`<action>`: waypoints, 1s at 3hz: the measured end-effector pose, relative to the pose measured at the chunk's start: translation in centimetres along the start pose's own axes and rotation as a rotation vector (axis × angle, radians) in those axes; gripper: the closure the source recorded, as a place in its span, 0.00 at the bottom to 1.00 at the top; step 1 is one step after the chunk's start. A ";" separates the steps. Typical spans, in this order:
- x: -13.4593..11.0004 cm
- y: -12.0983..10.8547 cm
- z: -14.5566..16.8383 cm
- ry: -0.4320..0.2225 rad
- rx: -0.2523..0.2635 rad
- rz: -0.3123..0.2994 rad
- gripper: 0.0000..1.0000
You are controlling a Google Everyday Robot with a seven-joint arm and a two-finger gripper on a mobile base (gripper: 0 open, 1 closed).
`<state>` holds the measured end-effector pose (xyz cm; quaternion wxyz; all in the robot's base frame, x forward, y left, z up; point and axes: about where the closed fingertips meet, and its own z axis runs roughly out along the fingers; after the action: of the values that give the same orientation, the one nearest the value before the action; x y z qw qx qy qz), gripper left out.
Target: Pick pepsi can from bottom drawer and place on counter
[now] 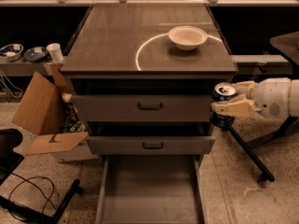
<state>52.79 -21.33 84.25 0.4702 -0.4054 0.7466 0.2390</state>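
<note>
My gripper [227, 102] comes in from the right and is shut on the pepsi can [224, 91], a dark blue can with a silver lid. It holds the can upright in the air beside the cabinet's right edge, level with the upper drawer front and just below the counter's front right corner. The bottom drawer [150, 190] is pulled out, its grey floor bare. The counter [112, 41] is a glossy grey-brown slab with a thin white arc.
A white bowl [187, 37] sits on the counter at the back right. Two closed drawer fronts with black handles [150, 106] face me. An open cardboard box [44, 113] stands left of the cabinet. A white paper cup [55, 52] stands on the left bench. A black stand leg [247, 153] crosses the floor at the right.
</note>
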 end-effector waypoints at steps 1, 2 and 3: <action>0.0 0.0 0.0 0.000 0.000 0.000 1.00; -2.2 -0.7 0.5 -0.014 -0.002 -0.027 1.00; -8.7 -1.8 1.7 -0.057 0.010 -0.109 1.00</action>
<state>57.10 -17.74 91.39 0.5058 -0.4361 0.7109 0.2206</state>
